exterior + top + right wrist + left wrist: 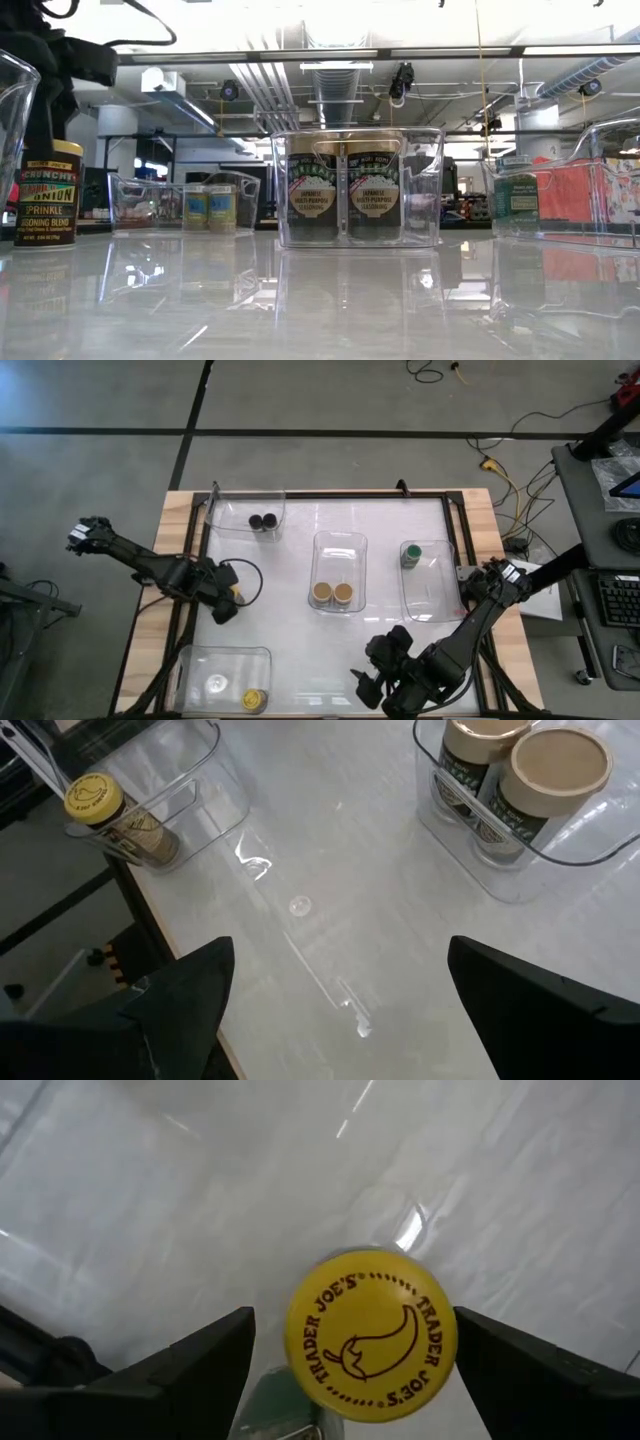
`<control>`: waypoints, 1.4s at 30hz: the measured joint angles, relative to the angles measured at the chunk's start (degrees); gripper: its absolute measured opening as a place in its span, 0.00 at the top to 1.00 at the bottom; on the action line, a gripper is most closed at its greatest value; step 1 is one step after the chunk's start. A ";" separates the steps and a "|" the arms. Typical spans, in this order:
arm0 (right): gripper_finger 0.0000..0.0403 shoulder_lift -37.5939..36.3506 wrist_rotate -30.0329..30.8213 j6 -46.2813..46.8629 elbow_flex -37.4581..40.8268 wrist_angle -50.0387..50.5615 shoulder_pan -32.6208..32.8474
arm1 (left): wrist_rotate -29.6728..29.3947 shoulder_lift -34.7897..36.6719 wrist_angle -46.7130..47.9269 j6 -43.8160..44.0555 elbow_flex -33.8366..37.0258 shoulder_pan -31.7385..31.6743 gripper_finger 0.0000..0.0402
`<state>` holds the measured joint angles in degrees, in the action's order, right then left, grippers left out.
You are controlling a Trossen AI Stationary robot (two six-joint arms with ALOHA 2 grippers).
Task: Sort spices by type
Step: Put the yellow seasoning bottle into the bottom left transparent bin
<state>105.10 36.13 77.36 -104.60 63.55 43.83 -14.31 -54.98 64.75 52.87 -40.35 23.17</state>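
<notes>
My left gripper (352,1325) is open and points down over a yellow-lidded spice jar (370,1335) that stands upright on the table near its left edge (237,595). One finger is on each side of the lid, with a gap showing. In the low view this jar (45,195) stands on its base. A second yellow-lidded jar (254,700) sits in the near-left bin. Two black-lidded jars (262,521) are in the far-left bin, two tan-lidded jars (332,594) in the centre bin, and a green-lidded jar (411,554) in the right bin. My right gripper (380,678) is open and empty above the near edge.
Several clear plastic bins stand on the glossy white table: far left (248,500), centre (340,540), right (440,600) and near left (200,660). A dark frame (330,493) runs round the table top. Bare table lies between the centre bin and the near edge.
</notes>
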 joint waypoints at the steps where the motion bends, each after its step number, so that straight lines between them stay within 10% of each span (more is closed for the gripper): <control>1: 0.11 0.00 0.01 0.00 0.00 0.00 0.00 | 0.47 0.00 -0.36 0.13 0.20 -0.06 0.23; 19: 0.11 0.00 -0.02 -0.46 0.02 0.00 0.00 | 1.42 -0.26 -4.77 -0.36 0.29 -0.19 0.45; 33: 0.11 0.00 -0.05 -1.51 0.02 0.00 0.00 | 2.88 -1.41 -0.54 -3.61 -23.76 3.98 0.47; 42: 0.11 0.00 -0.03 -1.88 0.02 0.07 0.00 | 2.89 -10.58 -0.11 2.68 -36.39 22.27 0.47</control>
<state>105.10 36.10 75.48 -104.57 63.61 43.83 -11.42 -65.56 64.64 55.55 -76.74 45.44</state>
